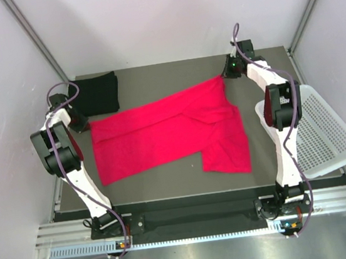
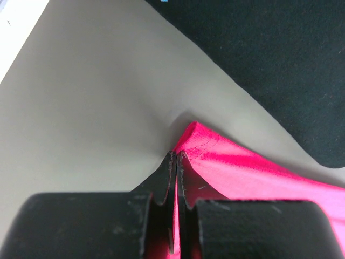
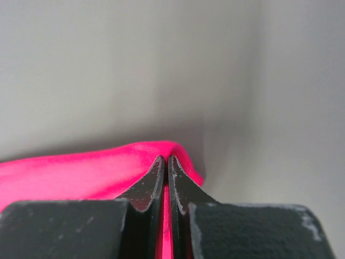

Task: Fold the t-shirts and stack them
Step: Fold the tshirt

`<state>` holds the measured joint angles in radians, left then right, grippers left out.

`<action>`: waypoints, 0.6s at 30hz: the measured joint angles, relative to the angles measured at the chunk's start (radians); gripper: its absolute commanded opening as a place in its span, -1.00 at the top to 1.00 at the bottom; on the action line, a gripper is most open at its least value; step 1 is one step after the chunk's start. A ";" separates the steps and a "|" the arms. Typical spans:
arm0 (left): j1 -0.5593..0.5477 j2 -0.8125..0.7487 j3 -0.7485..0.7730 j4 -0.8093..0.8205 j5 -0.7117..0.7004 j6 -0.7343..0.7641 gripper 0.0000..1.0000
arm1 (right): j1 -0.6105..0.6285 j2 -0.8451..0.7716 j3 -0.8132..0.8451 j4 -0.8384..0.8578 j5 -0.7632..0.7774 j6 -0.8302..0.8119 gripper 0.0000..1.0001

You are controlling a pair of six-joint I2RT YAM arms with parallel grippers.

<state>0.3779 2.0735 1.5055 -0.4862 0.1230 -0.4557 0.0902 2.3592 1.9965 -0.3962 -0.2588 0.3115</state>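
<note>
A: Need status on left gripper (image 2: pixel 175 156).
B: Clamped tight on a corner of red shirt (image 1: pixel 167 133). Wrist view has pink cloth pinched between the tips and running down into the jaws. Parked low over the table (image 1: pixel 154 75), left side, just in front of black shirt (image 1: pixel 96 94).
A: And right gripper (image 3: pixel 166 159)?
B: Same story. Closed on an edge of red shirt, with cloth humped up around the tips. Sitting at far right of the table, near the back edge.
A: Layout of red shirt?
B: Spread across mid-table, stretched on a diagonal between the two grips, from left-middle up to far right. Not flat: creased across the centre, with one flap hanging down toward the near right and ending in a squarish panel. Humped at both pinched spots.
A: Black shirt?
B: Folded into a compact block at the far-left corner of the table. Apart from red shirt, with a strip of bare table between them in left wrist view. Also a speck of light blue on the black cloth at the top edge of that view.
A: Anything else around?
B: Just a white perforated basket (image 1: pixel 324 130), overhanging the right edge of the table, beside the right arm.
</note>
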 measured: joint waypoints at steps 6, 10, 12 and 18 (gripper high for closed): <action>0.007 0.006 0.007 0.016 0.007 -0.014 1.00 | -0.005 0.009 0.011 0.015 -0.010 0.000 1.00; 0.011 0.041 0.048 0.019 0.023 -0.018 1.00 | -0.006 0.042 0.048 0.015 -0.024 0.006 1.00; 0.012 0.054 0.065 0.022 0.033 -0.018 1.00 | -0.006 0.056 0.052 0.018 -0.026 0.007 1.00; 0.015 0.082 0.098 0.036 0.059 -0.018 1.00 | -0.009 0.083 0.053 0.018 -0.026 0.007 1.00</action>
<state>0.3927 2.1551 1.6035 -0.4500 0.1822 -0.4736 0.0811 2.4424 2.0491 -0.3786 -0.2848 0.3183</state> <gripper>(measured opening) 0.012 0.010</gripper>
